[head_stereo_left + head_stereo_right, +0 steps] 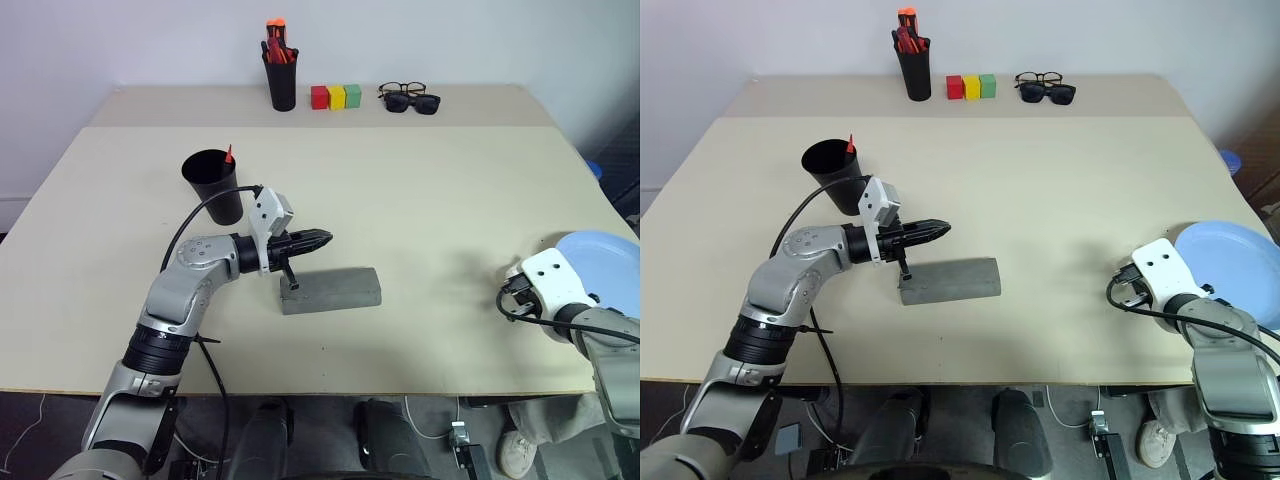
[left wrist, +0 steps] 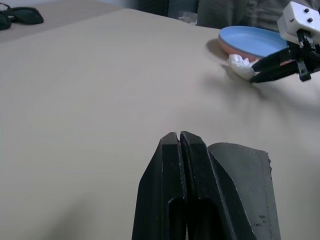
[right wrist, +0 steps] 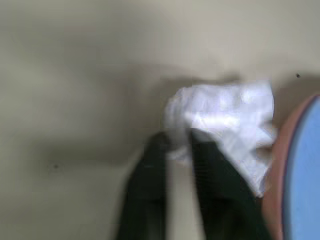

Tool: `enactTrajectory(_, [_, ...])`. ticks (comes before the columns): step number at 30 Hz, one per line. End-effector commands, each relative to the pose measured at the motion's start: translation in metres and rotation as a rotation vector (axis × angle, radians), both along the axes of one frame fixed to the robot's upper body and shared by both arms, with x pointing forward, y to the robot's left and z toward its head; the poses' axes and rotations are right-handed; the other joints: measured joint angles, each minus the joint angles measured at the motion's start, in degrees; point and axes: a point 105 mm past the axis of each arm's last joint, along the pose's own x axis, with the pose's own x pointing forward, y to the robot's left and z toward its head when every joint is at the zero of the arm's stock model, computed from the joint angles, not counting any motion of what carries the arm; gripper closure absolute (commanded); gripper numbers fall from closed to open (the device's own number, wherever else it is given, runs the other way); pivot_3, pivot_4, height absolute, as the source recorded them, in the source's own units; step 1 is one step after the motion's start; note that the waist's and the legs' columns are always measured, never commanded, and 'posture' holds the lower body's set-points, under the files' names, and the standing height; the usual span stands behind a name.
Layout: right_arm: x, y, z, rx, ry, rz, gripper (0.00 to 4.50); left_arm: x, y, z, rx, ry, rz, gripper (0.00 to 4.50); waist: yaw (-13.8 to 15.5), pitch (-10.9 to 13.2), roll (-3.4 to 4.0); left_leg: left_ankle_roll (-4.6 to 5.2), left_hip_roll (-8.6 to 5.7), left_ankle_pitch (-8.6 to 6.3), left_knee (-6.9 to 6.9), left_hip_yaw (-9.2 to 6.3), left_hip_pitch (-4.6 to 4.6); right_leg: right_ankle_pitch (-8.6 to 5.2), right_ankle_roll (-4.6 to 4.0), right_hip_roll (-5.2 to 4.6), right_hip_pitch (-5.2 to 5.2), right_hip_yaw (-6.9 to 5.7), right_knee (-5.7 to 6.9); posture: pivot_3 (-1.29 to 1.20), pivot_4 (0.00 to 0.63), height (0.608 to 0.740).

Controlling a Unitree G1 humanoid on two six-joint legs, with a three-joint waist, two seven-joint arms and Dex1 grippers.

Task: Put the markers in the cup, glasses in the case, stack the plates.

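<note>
Beside plates (image 2: 255,42) — right pincer (image 2: 256,71), tissue (image 2: 241,66)

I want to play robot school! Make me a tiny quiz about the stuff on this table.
1. Fill in: the coloured blocks at the back are red, yellow and ____.
2. True or false: the grey case is lying open.
3. The blue plate rests on: A) the pink plate B) the grey case C) the coloured blocks.

Key: 1 green. 2 false, it is closed. 3 A.
</note>
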Motion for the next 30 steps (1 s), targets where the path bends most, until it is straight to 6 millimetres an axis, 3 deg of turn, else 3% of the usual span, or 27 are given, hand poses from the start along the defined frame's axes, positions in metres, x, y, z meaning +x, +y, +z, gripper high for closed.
enactTrajectory(1, [0.006,-0.003,0.033,-0.081,-0.123,-0.002,4.47,0.001,0.007,0.014,-0.044,-0.030,0.028,4.50,0.03,0.00,0.00,0.00,0.00,0.00,0.00,0.00,0.00,0.00,0.00,0.00,0.00,0.00,0.00,0.00,0.150,0.740])
enactTrajectory(6, [0.004,-0.013,0.072,-0.153,-0.214,-0.047,4.47,0.003,0.027,0.013,-0.050,-0.017,0.122,4.50,-0.10,0.00,0.00,0.00,0.00,0.00,0.00,0.00,0.00,0.00,0.00,0.00,-0.02,0.00,0.02,0.00,0.150,0.740])
enactTrajectory(10, [-0.003,-0.046,0.090,-0.237,-0.207,-0.180,4.47,0.000,0.046,0.009,-0.017,-0.014,0.185,4.50,0.11,0.00,0.00,0.00,0.00,0.00,-0.03,0.00,-0.01,0.00,0.00,0.00,-0.02,-0.01,-0.01,0.00,0.150,0.740])
enactTrajectory(13, [-0.006,-0.061,0.085,-0.323,-0.139,-0.193,3.65,-0.001,0.060,0.005,-0.004,-0.013,0.246,4.50,0.11,-0.01,-0.01,0.00,0.00,0.00,-0.03,0.01,0.00,0.00,0.00,-0.02,0.00,0.00,-0.05,0.00,0.150,0.740])
enactTrajectory(15, [-0.002,-0.065,0.084,-0.364,-0.127,-0.198,2.75,-0.002,0.069,0.004,-0.027,-0.001,0.299,4.50,0.04,-0.01,-0.01,0.01,0.00,0.00,-0.04,0.01,-0.01,-0.01,-0.01,-0.02,0.01,-0.01,-0.06,0.00,0.150,0.740])
enactTrajectory(18, [0.016,-0.052,0.086,-0.351,-0.163,-0.115,1.26,-0.011,0.085,0.000,-0.033,-0.008,0.387,4.50,-0.59,-0.01,0.03,0.01,0.02,0.00,-0.05,0.04,0.00,-0.01,-0.01,-0.01,-0.01,0.01,-0.06,0.00,0.150,0.740])
enactTrajectory(22, [0.043,-0.026,0.092,-0.225,-0.282,0.016,1.26,-0.021,0.108,0.004,-0.057,-0.037,0.516,4.50,-0.86,-0.01,0.07,0.00,0.05,0.00,-0.07,0.06,0.04,-0.01,-0.02,0.01,-0.03,0.03,-0.04,0.00,0.150,0.740])
enactTrajectory(25, [0.062,0.012,0.102,-0.017,-0.416,0.180,1.26,-0.025,0.145,0.007,-0.027,-0.097,0.690,4.50,-1.23,-0.02,0.05,0.00,0.06,0.00,-0.06,0.04,0.04,0.00,-0.02,0.01,0.00,0.03,-0.04,0.00,0.150,0.740])
enactTrajectory(27, [0.065,0.037,0.107,0.154,-0.485,0.296,1.26,-0.025,0.171,0.010,-0.002,-0.147,0.821,4.50,-1.21,-0.02,0.05,0.00,0.05,0.00,-0.08,0.01,0.03,0.00,-0.02,0.02,-0.01,0.02,-0.03,0.00,0.150,0.740])
enactTrajectory(30, [0.062,0.057,0.100,0.375,-0.443,0.407,1.26,-0.029,0.198,0.013,0.012,-0.185,0.964,4.50,-0.63,-0.01,0.05,0.00,0.03,0.00,-0.06,-0.01,0.00,0.00,-0.01,0.00,0.00,0.00,-0.05,0.00,0.150,0.740])
